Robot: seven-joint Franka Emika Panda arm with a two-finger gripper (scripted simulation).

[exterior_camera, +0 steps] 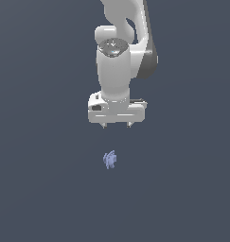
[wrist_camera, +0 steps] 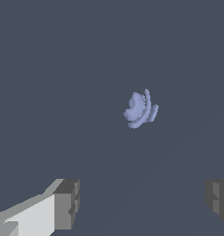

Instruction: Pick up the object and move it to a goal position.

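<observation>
The bench (exterior_camera: pixel 36 189) fills both views as one flat, dark slate-grey surface, with no edge, seam or marking in sight; no writing, brand or label can be read on it or on anything else.

The arm (exterior_camera: pixel 117 66) is the largest thing on view, a smooth white body with a dark grey band on the exterior view's right side and a shiny round cap on its front. It hangs from the top of the exterior view and points straight down.

At its lower end is the pincer (exterior_camera: pixel 117 125), a wide white block with two short fingertips (exterior_camera: pixel 104 125) poking out beneath. The fingers are spread wide and hold nothing; in the wrist view the two dark grey pads (wrist_camera: pixel 67 203) stand far apart with bare bench between them.

The object (exterior_camera: pixel 110 160) is the smallest thing, a pale periwinkle-blue lump with ragged, ribbed edges like stacked curved flakes (wrist_camera: pixel 141 109). It lies on the bench below the pincer, clearly apart from the fingertips, and a little toward the exterior view's left of the midpoint between them. Bare bench surrounds it on every side.
</observation>
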